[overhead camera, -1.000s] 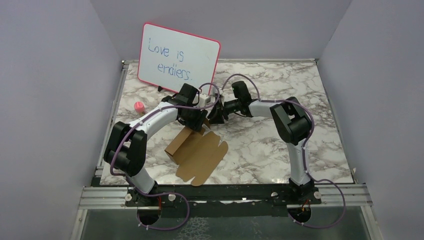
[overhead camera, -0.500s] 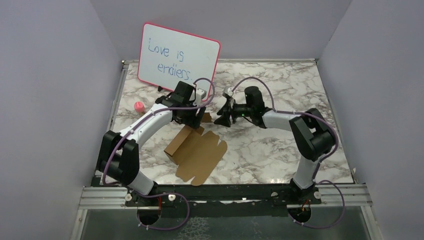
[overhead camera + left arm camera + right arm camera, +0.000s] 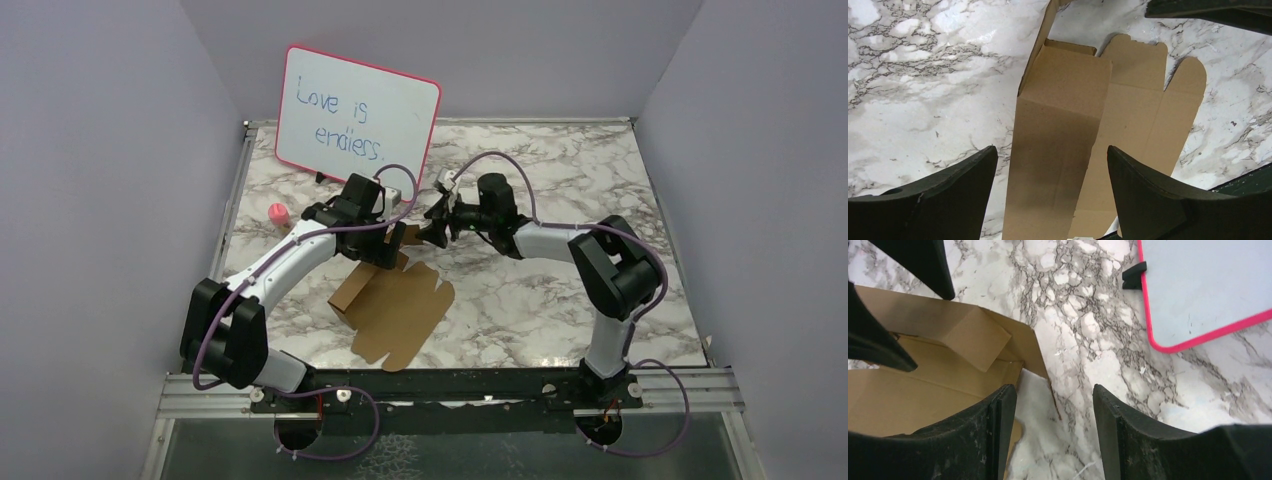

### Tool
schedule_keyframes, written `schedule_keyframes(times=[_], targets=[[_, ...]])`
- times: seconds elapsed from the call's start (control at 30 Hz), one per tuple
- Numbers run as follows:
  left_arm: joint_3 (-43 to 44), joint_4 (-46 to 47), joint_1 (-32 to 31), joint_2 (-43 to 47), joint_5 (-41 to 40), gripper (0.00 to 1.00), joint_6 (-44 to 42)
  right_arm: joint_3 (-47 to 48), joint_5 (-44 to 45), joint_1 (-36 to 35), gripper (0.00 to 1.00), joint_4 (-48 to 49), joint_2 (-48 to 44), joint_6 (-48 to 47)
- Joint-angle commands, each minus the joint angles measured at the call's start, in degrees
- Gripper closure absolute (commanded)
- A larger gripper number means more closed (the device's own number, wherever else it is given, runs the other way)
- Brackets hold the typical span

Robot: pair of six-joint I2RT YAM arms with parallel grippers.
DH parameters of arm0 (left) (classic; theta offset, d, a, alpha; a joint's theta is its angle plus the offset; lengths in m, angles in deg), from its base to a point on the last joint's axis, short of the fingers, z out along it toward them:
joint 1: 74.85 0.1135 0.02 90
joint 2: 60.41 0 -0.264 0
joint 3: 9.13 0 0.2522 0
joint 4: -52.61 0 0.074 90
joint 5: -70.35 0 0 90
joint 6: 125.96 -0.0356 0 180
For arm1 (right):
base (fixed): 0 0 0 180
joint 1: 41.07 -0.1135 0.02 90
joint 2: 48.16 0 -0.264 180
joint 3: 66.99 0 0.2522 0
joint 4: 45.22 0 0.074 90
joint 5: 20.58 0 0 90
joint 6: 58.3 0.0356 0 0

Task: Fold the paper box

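Observation:
The paper box [image 3: 400, 305] is a brown cardboard die-cut sheet lying on the marble table, with one long panel folded up along its left side [image 3: 1058, 125] and its flaps flat to the right [image 3: 1148, 110]. My left gripper [image 3: 385, 252] hovers over the sheet's far end, open, its fingers [image 3: 943, 200] on either side of the raised panel without touching it. My right gripper [image 3: 430, 230] is just right of the far corner, open over bare marble [image 3: 1054, 405], with the cardboard's edge [image 3: 923, 370] beside its left finger.
A pink-framed whiteboard [image 3: 355, 110] stands at the back left, its corner close to the right gripper [image 3: 1208, 285]. A small pink object [image 3: 278, 213] sits near the table's left edge. The left gripper's fingers [image 3: 923, 260] show in the right wrist view.
Both grippers have opened wider. The left wrist has drawn back slightly to the left. The right arm swung out to the right, then came back toward the sheet's far corner.

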State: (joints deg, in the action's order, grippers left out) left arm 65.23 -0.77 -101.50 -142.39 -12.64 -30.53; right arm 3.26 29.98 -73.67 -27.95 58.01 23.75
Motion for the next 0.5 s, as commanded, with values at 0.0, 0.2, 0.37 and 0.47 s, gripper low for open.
schedule_keyframes(times=[0.0,0.2,0.37,0.47], targets=[[-0.86,-0.85,-0.15,0.56,-0.48,0.19,1.45,3.47,1.24,-1.00,0.38,4.53,3.79,-0.39],[-0.91,-0.79,-0.15,-0.99,-0.47,0.21,1.71,5.64,-1.49,-1.16,0.69,4.14,5.97,-0.76],[0.80,-0.75,-0.15,-2.06,-0.48,0.23,0.90,3.40,1.68,-1.15,0.97,2.53,2.78,-5.68],[1.84,-0.72,-0.15,-3.38,-0.56,0.23,-0.29,2.49,4.59,-1.08,0.99,0.81,0.63,-9.42]])
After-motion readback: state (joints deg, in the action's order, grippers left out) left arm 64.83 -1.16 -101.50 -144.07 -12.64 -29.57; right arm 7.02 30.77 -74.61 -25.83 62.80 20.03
